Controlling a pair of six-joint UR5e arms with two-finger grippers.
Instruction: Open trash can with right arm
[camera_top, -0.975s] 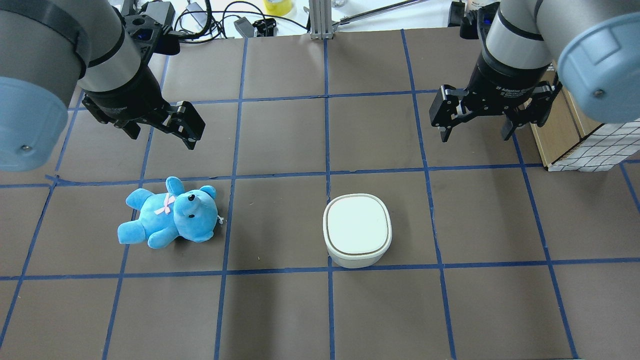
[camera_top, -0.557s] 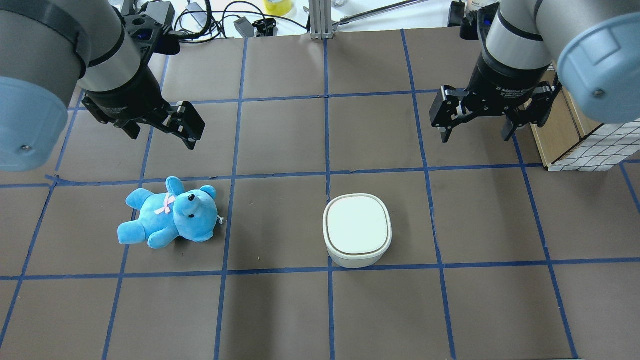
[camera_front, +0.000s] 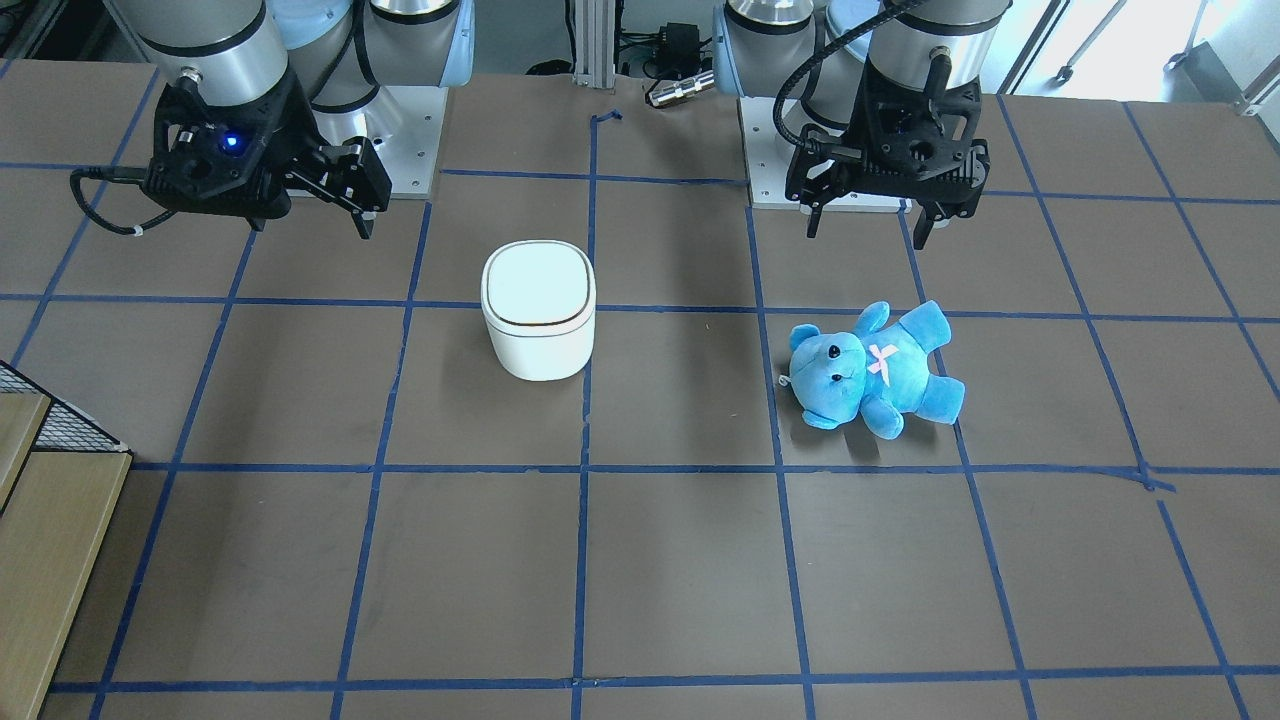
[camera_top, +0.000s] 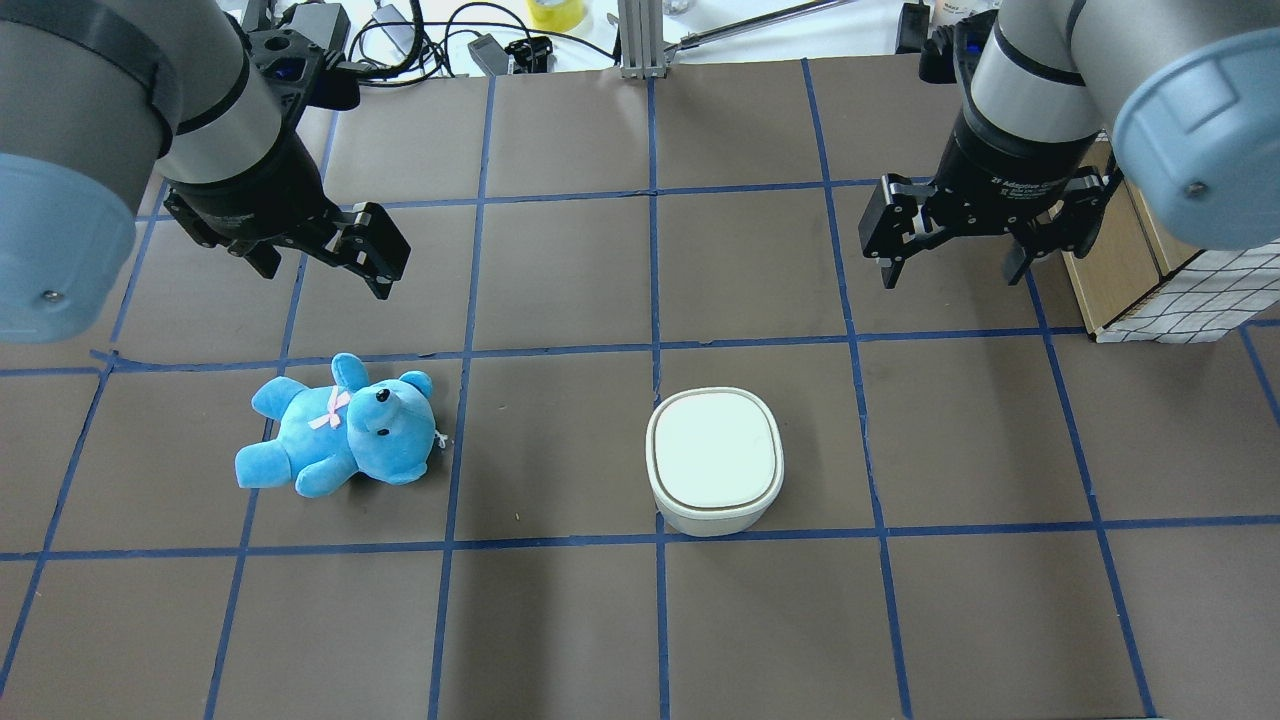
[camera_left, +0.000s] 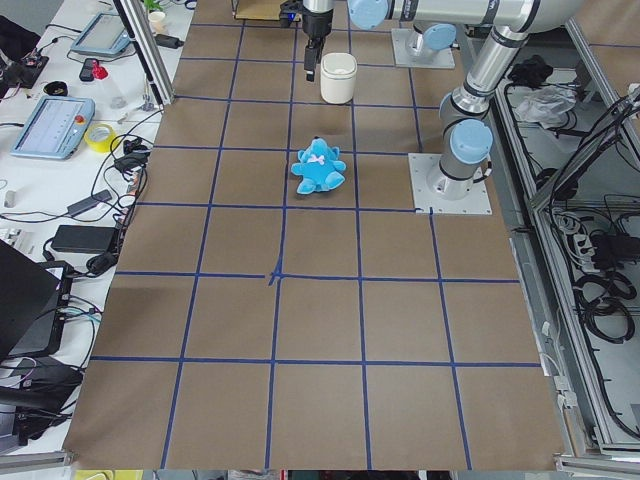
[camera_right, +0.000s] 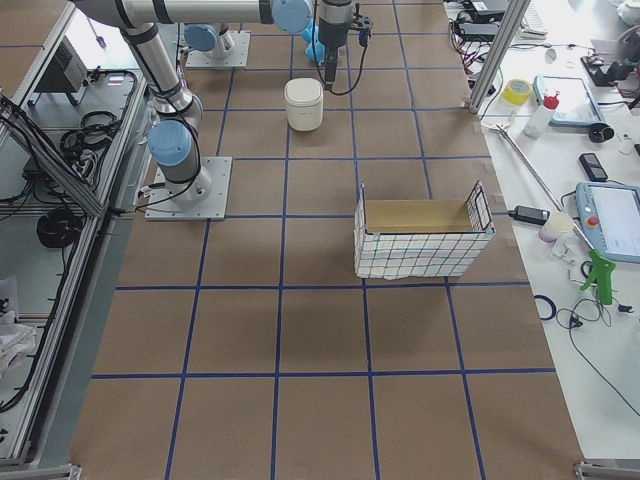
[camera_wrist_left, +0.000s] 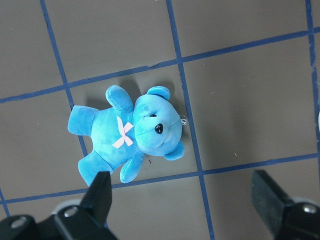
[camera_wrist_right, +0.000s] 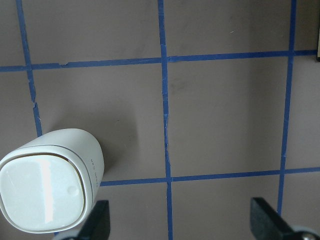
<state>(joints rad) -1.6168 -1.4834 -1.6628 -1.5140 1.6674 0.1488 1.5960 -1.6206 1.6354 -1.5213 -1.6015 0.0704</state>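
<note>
The right tool (camera_top: 950, 272) hangs in the upper right of the overhead view. Its two black fingers are spread wide and hold nothing. Its own wrist camera shows both fingertips at the bottom corners of the frame, with only bare table (camera_top: 560, 620) in the gap. In the front-facing view the tool sits at the upper left. There a blue light (camera_front: 231, 142) glows on its body and a black cable (camera_front: 100, 205) loops off its side.

The trash can (camera_top: 714, 460) stands upright on the table near the centre of the overhead view. It is below and to the left of the right tool and well apart from it. Its flat lid is shut, with a thin dark line running round the edge. In the right wrist view the can fills the lower left corner, beside the left-hand fingertip.

The left tool (camera_top: 325, 272) hangs at the upper left of the overhead view, likewise wide open and empty. Below it in that frame a blue teddy bear (camera_top: 340, 428) lies on its back. The bear is left of the can and well apart from it. A wire basket (camera_top: 1190, 290) sits at the right edge of the overhead view.
</note>
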